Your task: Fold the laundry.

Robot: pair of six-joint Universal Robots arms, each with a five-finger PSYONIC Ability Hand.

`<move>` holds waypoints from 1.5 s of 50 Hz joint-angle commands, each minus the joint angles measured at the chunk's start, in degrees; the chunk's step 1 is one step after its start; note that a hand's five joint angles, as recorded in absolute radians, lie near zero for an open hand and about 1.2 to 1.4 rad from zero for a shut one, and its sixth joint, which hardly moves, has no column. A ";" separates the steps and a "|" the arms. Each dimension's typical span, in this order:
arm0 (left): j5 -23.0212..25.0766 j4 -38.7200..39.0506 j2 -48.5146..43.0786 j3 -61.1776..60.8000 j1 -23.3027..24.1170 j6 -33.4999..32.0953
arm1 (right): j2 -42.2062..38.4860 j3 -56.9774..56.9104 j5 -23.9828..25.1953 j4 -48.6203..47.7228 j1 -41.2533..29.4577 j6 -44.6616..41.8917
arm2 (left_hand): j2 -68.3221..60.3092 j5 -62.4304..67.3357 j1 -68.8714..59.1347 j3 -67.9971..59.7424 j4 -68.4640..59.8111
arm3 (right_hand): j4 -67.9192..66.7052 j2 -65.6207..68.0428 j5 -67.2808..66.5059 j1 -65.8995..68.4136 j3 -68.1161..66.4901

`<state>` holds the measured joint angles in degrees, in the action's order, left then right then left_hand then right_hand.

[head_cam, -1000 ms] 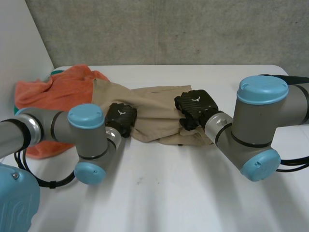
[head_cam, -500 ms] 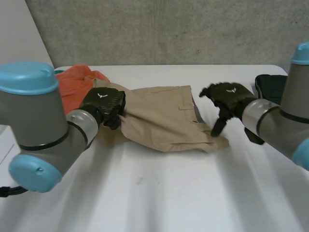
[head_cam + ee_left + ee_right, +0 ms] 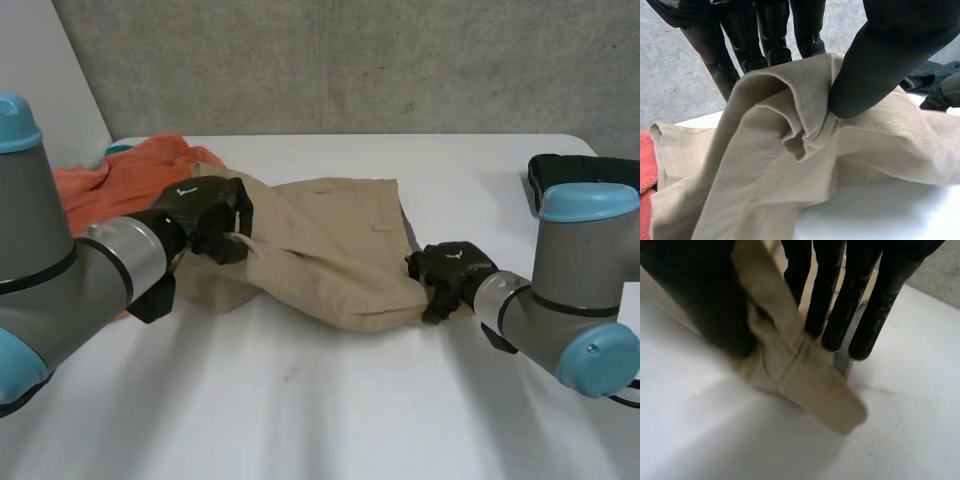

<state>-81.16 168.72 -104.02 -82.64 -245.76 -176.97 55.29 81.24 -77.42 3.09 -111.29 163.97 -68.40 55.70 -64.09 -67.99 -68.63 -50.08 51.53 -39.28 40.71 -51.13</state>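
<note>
White tabletop (image 3: 330, 400) carrying a khaki garment (image 3: 320, 250), which is strung between the left robot hand (image 3: 205, 215) and the right robot hand (image 3: 450, 272). An orange cloth (image 3: 120, 185) is heaped just behind the left robot hand.

Step in hand, as judged: spreading the garment flat ahead of a first fold, since it lies rumpled and is lifted at the left robot hand.

Left robot hand: grasping a bunched ridge of khaki cloth, thumb (image 3: 880, 65) pressed toward fingers (image 3: 770, 35).

Right robot hand: pinching the opposite corner low on the tabletop, with a tab of cloth protruding past its fingertips (image 3: 830, 335).

The next move probably calls for drawing the hands apart evenly, so the cloth goes taut without slipping from either pinch.
</note>
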 commanded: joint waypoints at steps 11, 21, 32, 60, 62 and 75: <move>6.10 -5.85 8.39 -12.89 -1.83 -0.57 | 18.53 5.06 -2.91 13.77 0.10 -23.94 | -11.60 14.30 -15.91 -12.01 -11.37 | -29.92 28.47 -30.72 39.29 -28.87; 7.16 -11.31 10.16 -22.12 -0.60 -10.84 | 29.18 9.19 -2.38 32.07 -0.25 -34.42 | -11.60 14.30 -15.91 -12.01 -11.37 | -29.92 28.47 -30.72 39.29 -28.87; 1.90 1.25 -5.29 -9.77 -0.25 -12.88 | 12.50 2.19 -4.22 24.35 -0.69 -33.72 | -11.60 14.30 -15.91 -12.01 -11.37 | -29.92 28.47 -30.72 39.29 -28.87; -10.07 37.56 -16.65 33.96 0.98 -19.99 | 5.89 -26.67 -11.87 -31.21 -2.27 -29.94 | -11.60 14.30 -15.91 -12.01 -11.37 | -29.92 28.47 -30.72 39.29 -28.87; -10.16 37.56 -16.65 31.67 0.81 -19.99 | 5.19 -25.96 -11.87 -30.51 -2.71 -29.94 | -11.60 14.30 -15.91 -12.01 -11.37 | -29.92 28.47 -30.72 39.29 -28.87; -9.89 36.86 -25.35 12.25 1.59 -20.26 | -6.94 -18.14 -14.42 -19.62 -4.02 -29.68 | -11.60 14.30 -15.91 -12.01 -11.37 | -29.92 28.47 -30.72 39.29 -28.87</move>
<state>-90.91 206.53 -123.65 -63.20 -245.04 -196.91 54.57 60.32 -90.45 -23.02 -114.84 134.07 -68.56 55.70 -64.28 -68.24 -68.85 -68.23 67.05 -57.23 54.36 -68.24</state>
